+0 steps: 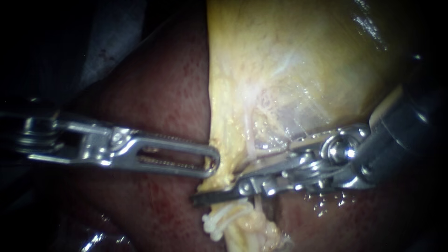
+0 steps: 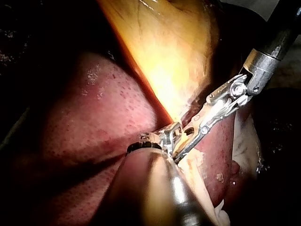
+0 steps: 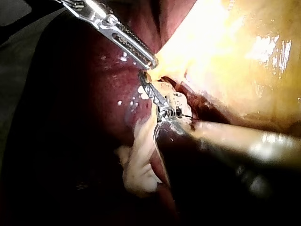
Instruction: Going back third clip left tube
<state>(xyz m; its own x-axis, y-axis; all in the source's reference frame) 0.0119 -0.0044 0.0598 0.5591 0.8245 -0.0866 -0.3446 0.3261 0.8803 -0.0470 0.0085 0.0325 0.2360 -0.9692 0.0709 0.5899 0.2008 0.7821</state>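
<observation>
Nearest the lens, right instrument (image 1: 219,196), in from the right, tip laid low across a thin pale tube (image 1: 250,140) at the gallbladder's (image 1: 298,70) lower edge; open or closed, cannot tell. Left instrument (image 1: 210,161) alongside, jaws together, apparently pinching that yellow edge, with liver (image 1: 158,93) behind. Step in hand, judging by the task: drawing the right instrument back off the tube. Next move: back out straight along the shaft, no snagging, left hold steady.

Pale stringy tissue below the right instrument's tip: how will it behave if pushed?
Probably floppy: the pale stringy tissue lies in loose folded strands below the right instrument. Likely slippery, since the liver around it glistens. Thin strands may tear.
</observation>
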